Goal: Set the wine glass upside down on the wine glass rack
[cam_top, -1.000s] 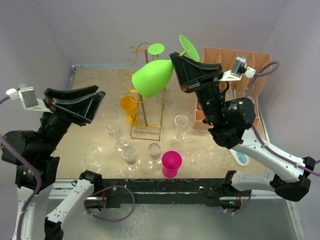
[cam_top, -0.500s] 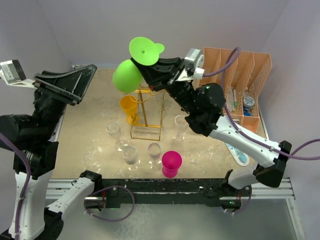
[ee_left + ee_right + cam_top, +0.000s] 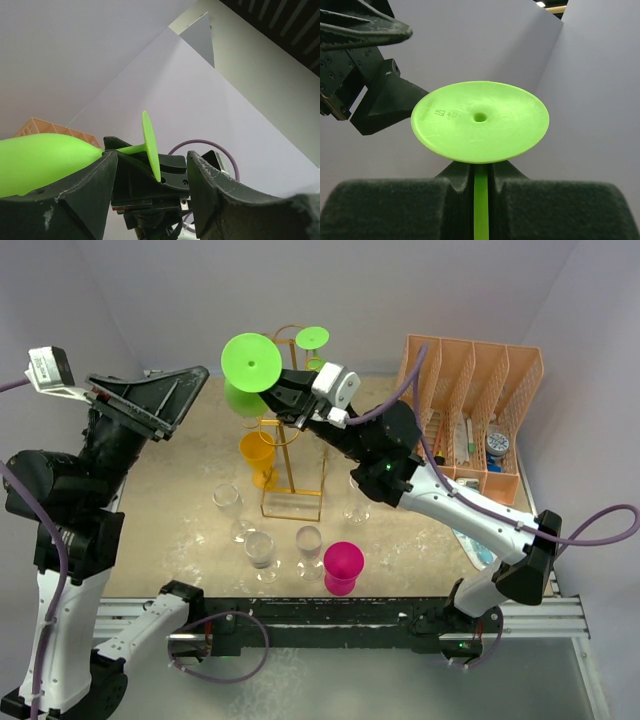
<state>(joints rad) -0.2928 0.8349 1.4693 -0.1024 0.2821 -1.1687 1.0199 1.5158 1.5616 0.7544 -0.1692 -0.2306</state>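
Observation:
A lime-green wine glass [image 3: 250, 362] is held upside down, foot up and bowl [image 3: 238, 400] down, above the left side of the gold wire wine glass rack [image 3: 293, 472]. My right gripper [image 3: 285, 392] is shut on its stem [image 3: 480, 200], just under the round foot [image 3: 480, 120]. Whether the glass touches the rack cannot be told. My left gripper [image 3: 165, 400] hangs open to the left of the glass and holds nothing; through its fingers [image 3: 220, 200] I see the glass's bowl [image 3: 45, 160] and foot [image 3: 150, 142].
The rack carries a second green glass [image 3: 312, 337] at its top and a yellow glass [image 3: 258, 455] stands by its left side. Several clear glasses [image 3: 260, 548] and a magenta cup [image 3: 343, 566] stand in front. A peach mesh organizer [image 3: 470, 390] stands at the back right.
My right arm swung the green glass leftward and turned it from lying tilted to foot up beside the rack. My left gripper rose, swung inward and opened slightly.

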